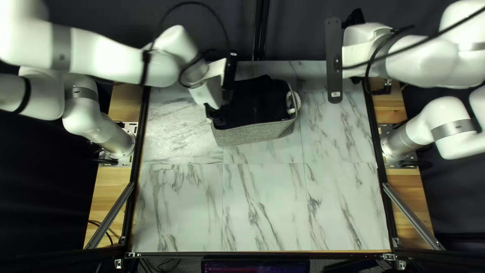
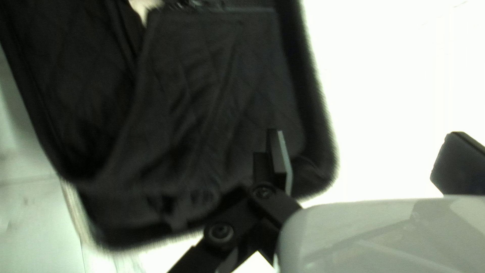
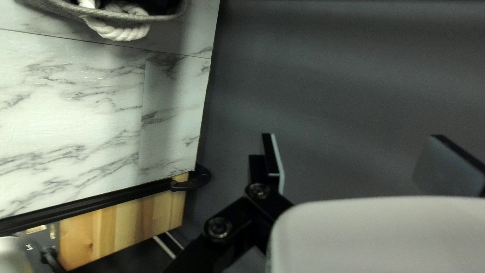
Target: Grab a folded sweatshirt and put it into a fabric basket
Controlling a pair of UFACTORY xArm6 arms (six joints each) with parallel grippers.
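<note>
The left tool [image 1: 222, 98] has its fingers parted, above the end of the gray fabric basket [image 1: 255, 134] nearer the left arm's base. The right tool [image 1: 334, 60], fingers also spread, hangs above the far side of the marble-patterned table [image 1: 262, 207]; a black cable [image 1: 384, 50] crosses its arm. The right wrist view picks out the twisted strands of the white rope handle [image 3: 118, 31], which the left wrist view lacks. Inside the basket lies the black sweatshirt [image 1: 257, 98], creased, with faint diamond lines in the left wrist view.
</note>
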